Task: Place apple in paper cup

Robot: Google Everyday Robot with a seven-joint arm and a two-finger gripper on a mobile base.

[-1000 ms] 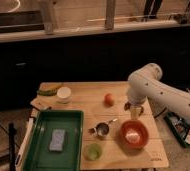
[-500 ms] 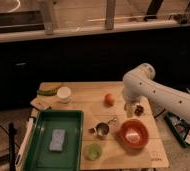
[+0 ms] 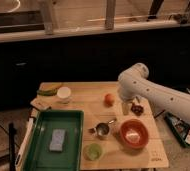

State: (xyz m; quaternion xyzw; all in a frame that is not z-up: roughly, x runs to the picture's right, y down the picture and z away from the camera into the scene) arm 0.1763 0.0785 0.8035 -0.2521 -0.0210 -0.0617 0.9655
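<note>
Change since earlier frames: the white arm (image 3: 158, 92) has swung left across the table, bringing the gripper (image 3: 124, 109) closer to the apple.
Green cup (image 3: 93, 151): translucent, upright near the front edge of the wooden table (image 3: 88, 107), just right of the tray.
Green tray (image 3: 58, 114): on the left front of the table; a blue sponge (image 3: 57, 140) lies flat inside it.
Red bowl (image 3: 133, 145): right front, with something pale inside; it stands just right of the measuring cup.
Metal measuring cup (image 3: 102, 130): upright between tray and red bowl, its handle pointing left toward the tray.
Gripper: pointing down over the table behind the red bowl, to the right of the apple and apart from it; its jaws stand apart and hold nothing.
Grape cluster (image 3: 137, 107): dark, lying just right of the gripper.
Apple (image 3: 108, 99): orange-red, resting on the table near its middle, left of the gripper and well apart from the paper cup.
Paper cup (image 3: 64, 93): white, upright at the left rear of the table, behind the tray, with nothing seen inside.
Curved yellow-green fruit (image 3: 49, 90): at the far left corner, just beside the paper cup.
</note>
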